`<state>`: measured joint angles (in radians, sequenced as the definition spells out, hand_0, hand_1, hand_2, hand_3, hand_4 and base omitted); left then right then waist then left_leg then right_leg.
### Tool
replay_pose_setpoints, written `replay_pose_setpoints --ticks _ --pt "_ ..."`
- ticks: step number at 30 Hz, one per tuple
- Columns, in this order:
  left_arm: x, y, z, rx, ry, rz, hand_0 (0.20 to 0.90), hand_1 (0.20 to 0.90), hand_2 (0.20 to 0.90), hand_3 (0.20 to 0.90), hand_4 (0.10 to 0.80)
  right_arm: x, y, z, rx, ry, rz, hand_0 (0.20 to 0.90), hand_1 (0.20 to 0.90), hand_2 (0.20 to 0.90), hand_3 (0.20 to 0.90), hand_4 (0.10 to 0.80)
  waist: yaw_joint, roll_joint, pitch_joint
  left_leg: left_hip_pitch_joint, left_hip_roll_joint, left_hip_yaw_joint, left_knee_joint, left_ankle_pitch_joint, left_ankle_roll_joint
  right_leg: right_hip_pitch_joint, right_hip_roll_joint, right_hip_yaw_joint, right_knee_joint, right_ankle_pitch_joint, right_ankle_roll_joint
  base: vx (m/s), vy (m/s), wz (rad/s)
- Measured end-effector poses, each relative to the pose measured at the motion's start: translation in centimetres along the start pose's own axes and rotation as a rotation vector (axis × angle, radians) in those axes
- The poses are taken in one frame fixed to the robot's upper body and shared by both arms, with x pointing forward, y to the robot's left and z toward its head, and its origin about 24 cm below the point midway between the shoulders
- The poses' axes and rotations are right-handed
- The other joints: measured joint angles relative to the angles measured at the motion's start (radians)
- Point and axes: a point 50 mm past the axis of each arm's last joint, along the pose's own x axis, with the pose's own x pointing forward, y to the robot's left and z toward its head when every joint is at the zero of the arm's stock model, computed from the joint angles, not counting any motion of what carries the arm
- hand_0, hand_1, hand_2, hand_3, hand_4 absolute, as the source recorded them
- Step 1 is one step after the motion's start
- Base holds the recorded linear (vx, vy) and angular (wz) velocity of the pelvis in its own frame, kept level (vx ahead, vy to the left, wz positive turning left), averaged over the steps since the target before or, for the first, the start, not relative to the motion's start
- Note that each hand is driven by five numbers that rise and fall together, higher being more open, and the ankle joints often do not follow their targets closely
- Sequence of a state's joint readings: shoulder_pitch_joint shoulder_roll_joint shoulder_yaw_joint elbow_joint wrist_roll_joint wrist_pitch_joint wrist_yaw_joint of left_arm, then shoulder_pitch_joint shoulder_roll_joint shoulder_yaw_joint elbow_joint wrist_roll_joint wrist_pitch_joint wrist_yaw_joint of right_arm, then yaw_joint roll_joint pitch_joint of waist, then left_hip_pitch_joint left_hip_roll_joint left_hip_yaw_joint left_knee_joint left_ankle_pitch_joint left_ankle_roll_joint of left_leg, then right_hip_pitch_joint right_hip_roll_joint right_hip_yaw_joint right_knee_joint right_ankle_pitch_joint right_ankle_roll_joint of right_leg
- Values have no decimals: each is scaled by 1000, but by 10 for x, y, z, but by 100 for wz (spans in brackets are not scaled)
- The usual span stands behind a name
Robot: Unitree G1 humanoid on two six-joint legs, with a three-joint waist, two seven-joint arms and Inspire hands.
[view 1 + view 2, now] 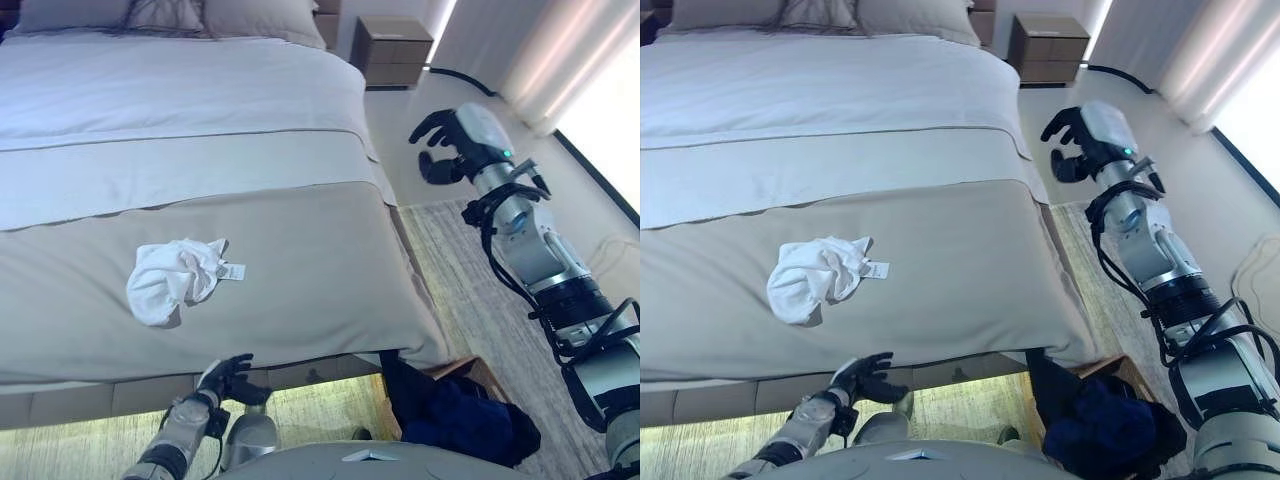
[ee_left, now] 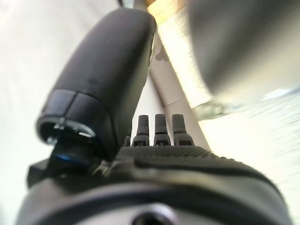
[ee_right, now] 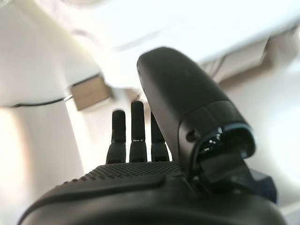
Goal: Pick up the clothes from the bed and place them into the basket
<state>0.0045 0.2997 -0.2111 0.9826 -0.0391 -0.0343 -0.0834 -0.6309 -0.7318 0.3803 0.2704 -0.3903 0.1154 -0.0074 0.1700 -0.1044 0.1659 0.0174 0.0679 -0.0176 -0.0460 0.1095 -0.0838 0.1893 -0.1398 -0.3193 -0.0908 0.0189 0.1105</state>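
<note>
A crumpled white garment [image 1: 172, 280] with a small tag lies on the beige cover of the bed [image 1: 300, 260], near its front edge. A basket [image 1: 472, 369] stands on the floor at the bed's front right corner, with dark blue clothes [image 1: 470, 418] in it. My right hand [image 1: 440, 140] is raised over the floor beside the bed's right side, open and empty; its straight fingers [image 3: 133, 136] show in the right wrist view. My left hand [image 1: 228, 378] hangs low in front of the bed's front edge, below the garment, open and empty, and it also shows in the left wrist view [image 2: 159, 154].
Pillows [image 1: 170, 15] lie at the head of the bed. A brown nightstand [image 1: 392, 50] stands at the far right of the bed. A pale curtain [image 1: 570, 60] hangs at the right. A grey rug [image 1: 470, 290] covers the floor beside the bed.
</note>
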Motion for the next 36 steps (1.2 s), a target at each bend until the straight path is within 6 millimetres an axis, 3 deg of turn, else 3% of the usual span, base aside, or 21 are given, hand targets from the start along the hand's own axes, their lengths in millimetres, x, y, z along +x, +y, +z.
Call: replay_pose_setpoints --ticks 6,8,13,17,23,31,36 --pt "2 27 22 39 -44 73 900 900 900 900 800 14 33 -4 -120 58 167 900 900 900 900 800 129 -12 17 -129 -20 -137 49 20 -11 -30 10 -133 20 -31 3 -113 -29 69" --pt "1 45 29 58 -56 116 900 900 900 900 800 28 28 3 -174 70 177 900 900 900 900 800 186 0 83 -170 -25 -185 81 20 -15 -52 9 -177 70 -55 1 -77 37 66" --pt "-9 79 21 26 -35 226 900 900 900 900 800 49 10 3 -199 175 152 900 900 900 900 800 309 12 209 -241 -73 -274 108 11 -18 -89 -33 -263 166 -114 4 -15 57 61" --pt "-10 79 18 -27 -37 231 900 900 900 900 800 62 7 -3 -175 319 160 900 900 900 900 800 392 31 257 -281 -114 -314 116 13 -16 -99 -64 -311 181 -119 11 -9 74 50" --pt "-5 67 34 -72 -123 164 900 900 900 900 800 68 -7 -11 -165 448 141 900 900 900 900 800 466 34 260 -352 -158 -370 147 13 -14 -121 -77 -364 183 -123 19 13 83 33" --pt "-1 51 48 -150 -208 98 900 900 900 900 800 73 -34 -9 -132 554 80 900 900 900 900 800 490 36 267 -409 -161 -387 168 10 -12 -165 -84 -388 201 -132 28 -3 34 5" --pt "-2 52 50 -188 -233 109 900 900 900 900 800 72 -34 -10 -117 584 130 900 900 900 900 800 490 43 283 -447 -159 -383 182 10 -13 -211 -93 -384 232 -135 32 -12 -17 -5"
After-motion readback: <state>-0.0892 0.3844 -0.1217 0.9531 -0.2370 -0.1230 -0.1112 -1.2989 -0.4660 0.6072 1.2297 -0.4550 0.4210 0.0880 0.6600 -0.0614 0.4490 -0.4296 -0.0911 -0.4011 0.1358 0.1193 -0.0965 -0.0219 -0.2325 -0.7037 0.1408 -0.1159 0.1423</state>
